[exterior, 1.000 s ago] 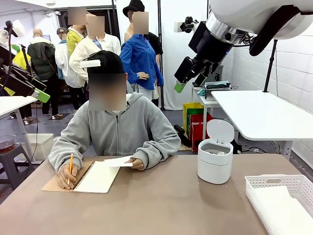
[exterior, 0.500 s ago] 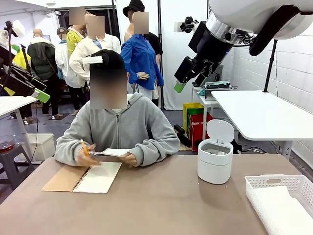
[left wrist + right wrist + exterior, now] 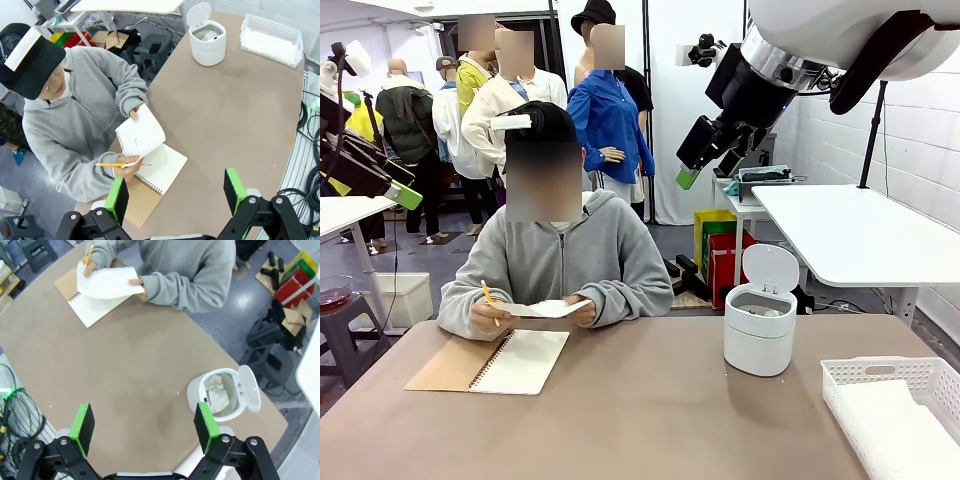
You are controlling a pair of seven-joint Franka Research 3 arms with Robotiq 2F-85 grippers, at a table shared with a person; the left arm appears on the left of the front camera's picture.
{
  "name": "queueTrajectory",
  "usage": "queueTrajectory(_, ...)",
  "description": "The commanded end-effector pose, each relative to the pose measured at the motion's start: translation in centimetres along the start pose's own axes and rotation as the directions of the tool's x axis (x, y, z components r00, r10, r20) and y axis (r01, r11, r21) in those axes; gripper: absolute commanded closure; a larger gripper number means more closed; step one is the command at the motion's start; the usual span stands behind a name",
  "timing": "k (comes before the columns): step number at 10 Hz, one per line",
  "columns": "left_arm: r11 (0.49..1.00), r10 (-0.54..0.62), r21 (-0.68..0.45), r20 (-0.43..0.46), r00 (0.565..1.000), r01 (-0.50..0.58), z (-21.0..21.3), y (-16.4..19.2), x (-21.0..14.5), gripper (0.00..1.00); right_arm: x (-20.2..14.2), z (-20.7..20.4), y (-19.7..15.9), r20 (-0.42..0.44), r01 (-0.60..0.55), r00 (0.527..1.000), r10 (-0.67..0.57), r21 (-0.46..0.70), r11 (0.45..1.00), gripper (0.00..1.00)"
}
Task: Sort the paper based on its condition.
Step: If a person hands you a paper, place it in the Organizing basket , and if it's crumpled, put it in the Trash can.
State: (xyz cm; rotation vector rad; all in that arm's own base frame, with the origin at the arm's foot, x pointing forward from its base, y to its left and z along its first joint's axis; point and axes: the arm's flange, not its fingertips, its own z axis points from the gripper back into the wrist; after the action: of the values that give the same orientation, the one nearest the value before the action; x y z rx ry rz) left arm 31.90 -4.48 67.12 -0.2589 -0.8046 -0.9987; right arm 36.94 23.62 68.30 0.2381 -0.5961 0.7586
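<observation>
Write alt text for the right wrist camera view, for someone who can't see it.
From above, the open right gripper hangs over a brown table where a person in a grey hoodie holds a white sheet over an open notebook. A white bin with its lid up holds crumpled paper.

Robotics lab: white robot arm (image 3: 840, 30) over brown table (image 3: 640, 400), floor cable bundles (image 3: 312, 185), white worktable (image 3: 860, 235).

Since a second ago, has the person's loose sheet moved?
Yes. The sheet has risen above the notebook and shifted slightly left, away from the bin.
</observation>
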Motion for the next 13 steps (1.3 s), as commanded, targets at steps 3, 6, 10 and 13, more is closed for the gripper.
queueTrajectory(3, 1.0, 0.002, -0.008, 0.003, 1.0, -0.002, -0.02, 0.01, -0.16, 0.0, 0.06, 0.0, 0.01, -0.002, 0.006, 1.0, -0.006, -0.007, 1.0, 0.0)
queueTrajectory(6, 1.0, 0.002, -0.008, 0.003, 1.0, -0.002, -0.02, 0.01, -0.16, 0.0, 0.06, 0.0, 0.01, -0.002, 0.006, 1.0, -0.006, -0.007, 1.0, 0.0)
queueTrajectory(10, 1.0, 0.002, -0.008, 0.003, 1.0, -0.002, -0.02, 0.01, -0.16, 0.0, 0.06, 0.0, 0.01, -0.002, 0.006, 1.0, -0.006, -0.007, 1.0, 0.0)
queueTrajectory(13, 1.0, 0.002, -0.008, 0.003, 1.0, -0.002, -0.02, 0.01, -0.16, 0.0, 0.06, 0.0, 0.01, -0.002, 0.006, 1.0, -0.006, -0.007, 1.0, 0.0)
